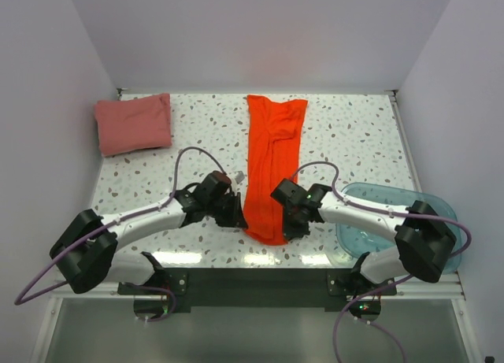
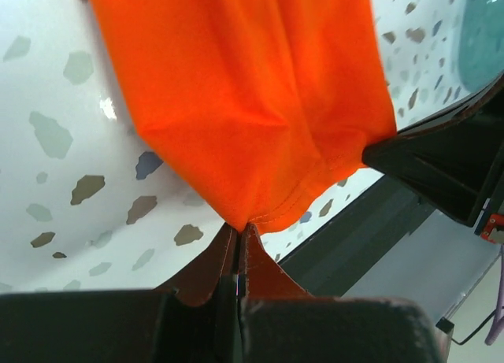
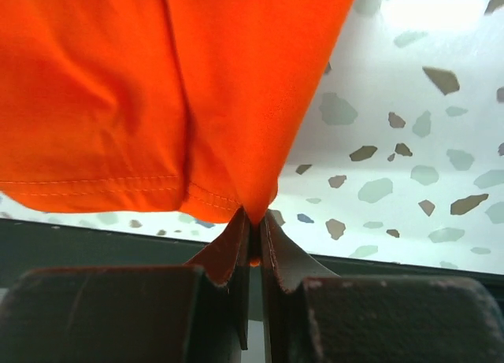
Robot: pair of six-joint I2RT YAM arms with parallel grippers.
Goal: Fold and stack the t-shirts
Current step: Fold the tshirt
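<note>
We count two t-shirts, two tools and one tub. The left tool (image 2: pixel 239 231) is pinched tight on one near hem corner of the orange t-shirt (image 1: pixel 272 162), and the right tool (image 3: pixel 253 221) is clamped the same way on the other near corner. From between the tools the orange t-shirt stretches away as one long narrow strip flat on the table (image 1: pixel 354 135). The pink t-shirt (image 1: pixel 134 123) lies folded well beyond the left tool, off to its left. The blue tub (image 1: pixel 394 221) sits to the right of the right tool, beside its arm.
</note>
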